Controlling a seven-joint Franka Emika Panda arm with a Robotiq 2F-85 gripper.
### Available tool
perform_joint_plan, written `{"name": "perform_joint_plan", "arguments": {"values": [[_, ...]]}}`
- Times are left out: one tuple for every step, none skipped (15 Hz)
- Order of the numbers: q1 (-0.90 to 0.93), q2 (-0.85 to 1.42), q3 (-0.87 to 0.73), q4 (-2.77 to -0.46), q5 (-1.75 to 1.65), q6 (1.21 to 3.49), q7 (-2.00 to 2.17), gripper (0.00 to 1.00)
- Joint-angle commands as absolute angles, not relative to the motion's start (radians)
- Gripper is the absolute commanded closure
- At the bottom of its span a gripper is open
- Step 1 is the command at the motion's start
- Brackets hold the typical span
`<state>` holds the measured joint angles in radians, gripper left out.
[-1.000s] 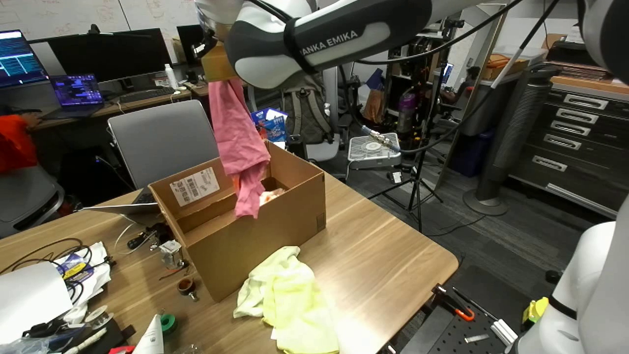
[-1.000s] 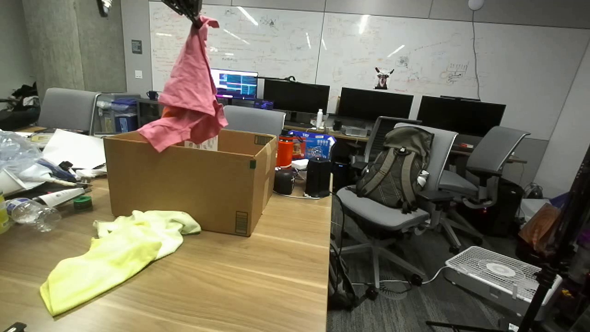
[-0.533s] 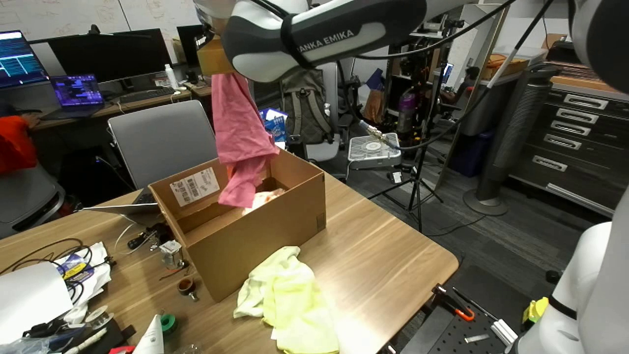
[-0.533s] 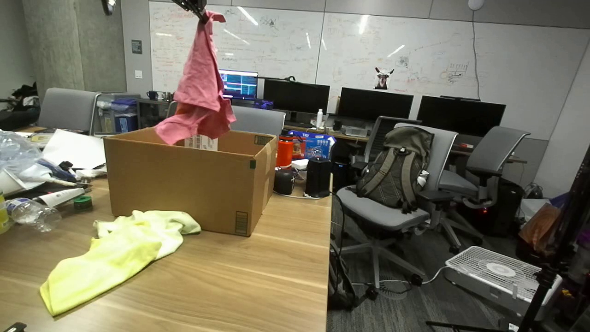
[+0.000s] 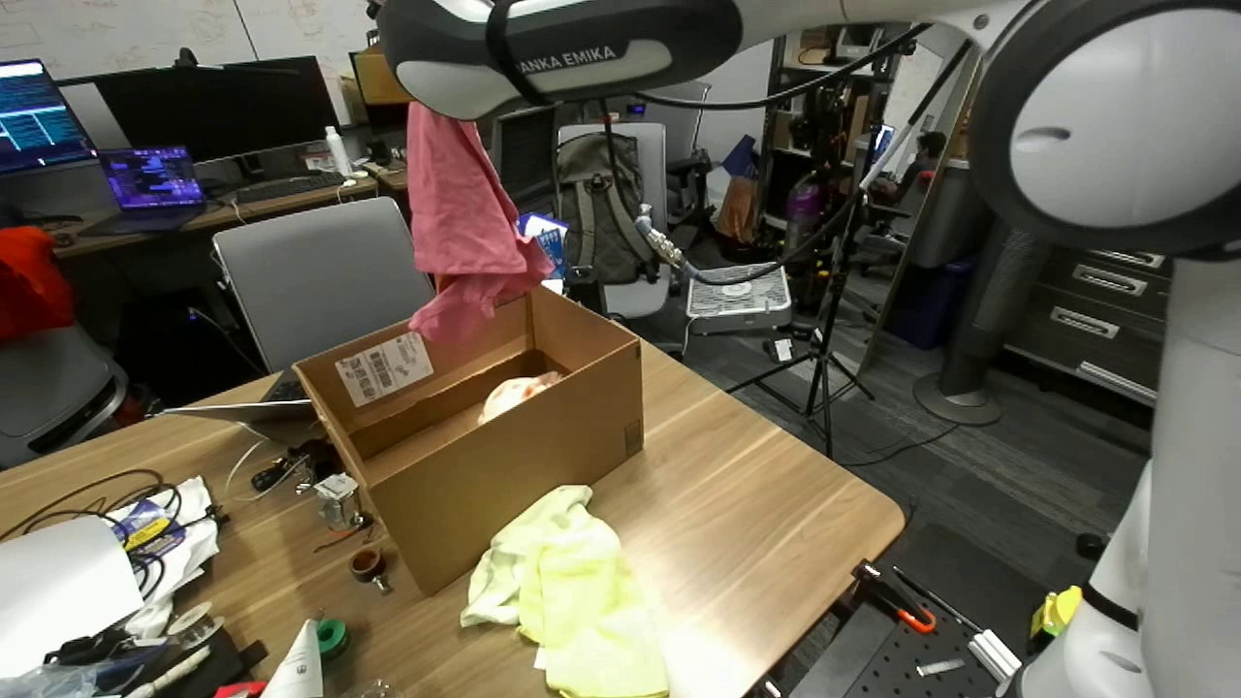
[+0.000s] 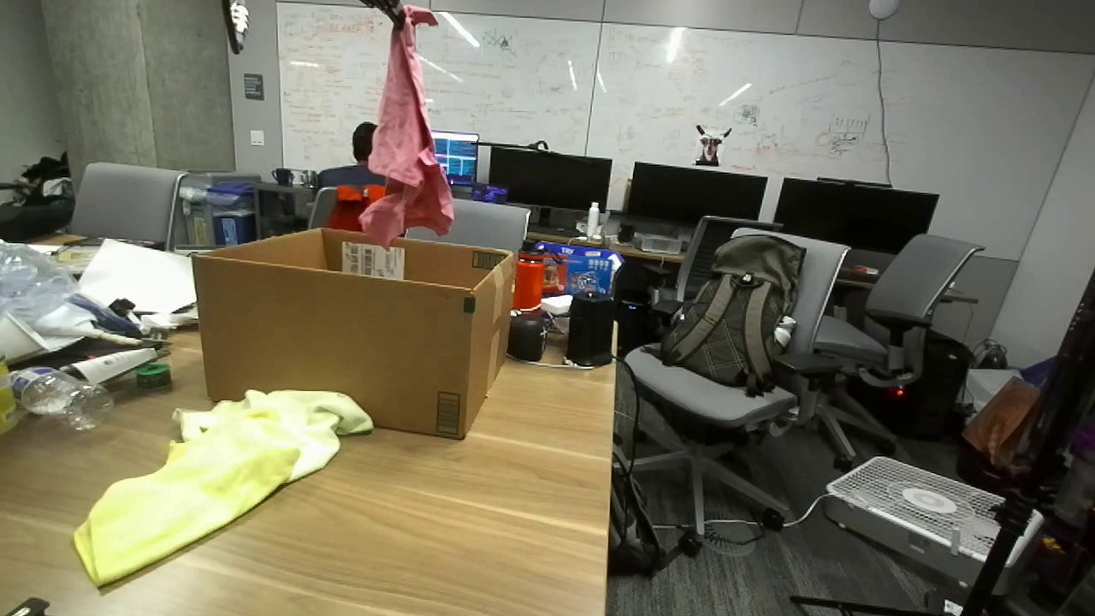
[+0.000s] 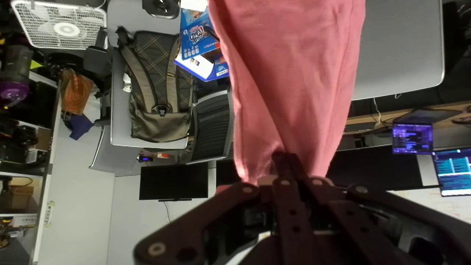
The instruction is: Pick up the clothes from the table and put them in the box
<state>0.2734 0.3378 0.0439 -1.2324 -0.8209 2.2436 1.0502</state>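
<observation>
So in an exterior view the table (image 5: 766,485) has its rounded corner off to the right, with a decent stretch of open wood between that corner and the box (image 5: 485,499); left of the box it's pretty crowded, like a white sheet (image 5: 58,591) and a green tape roll (image 5: 333,636). Yellow clothing (image 5: 582,601) lies by the box's front wall and runs toward the bottom of the frame, can't tell if it touches the cardboard. A light cloth (image 5: 514,396) with orange-red marks sits inside the box. The pink garment (image 5: 465,213) hangs over it, hem lined up with the far flap. Readable stuff: "ANKA EMIKA" on the arm (image 5: 601,73), plus a white shipping label (image 5: 385,369) on that flap, print too small for me. In an exterior view the gripper (image 6: 397,15) is at the top of the frame, pink garment dangling from its tips above the box. Open wood there too, from the box to the table's right-hand edge, with a black cylinder (image 6: 590,329) standing by that edge further back. In the wrist view everything's upside down: fingers (image 7: 281,167) pinched right together on the pink garment, grey chair (image 7: 401,51) behind it, and a blue pack (image 7: 198,33) reading "Chips Ahoy!".
</observation>
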Motion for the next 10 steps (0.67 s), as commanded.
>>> {"name": "perform_joint_plan", "arguments": {"values": [[0.279,0.433,0.041,-1.079,-0.813,2.18,1.009,0.85],[0.279,0.443,0.04,-1.071,-0.819,2.177,1.012,0.72],[0.277,0.453,0.043,-1.057,-0.812,2.166,1.003,0.67],[0.276,0.465,0.044,-1.039,-0.809,2.153,0.996,0.58],[0.275,0.47,0.046,-1.028,-0.802,2.138,0.989,0.51],[0.273,0.472,0.049,-1.023,-0.798,2.13,0.982,0.42],[0.271,0.472,0.052,-1.021,-0.79,2.117,0.972,0.36],[0.27,0.472,0.054,-1.02,-0.783,2.102,0.959,0.27],[0.272,0.466,0.053,-1.029,-0.784,2.091,0.951,0.2],[0.273,0.461,0.053,-1.035,-0.781,2.073,0.941,0.13]]}}
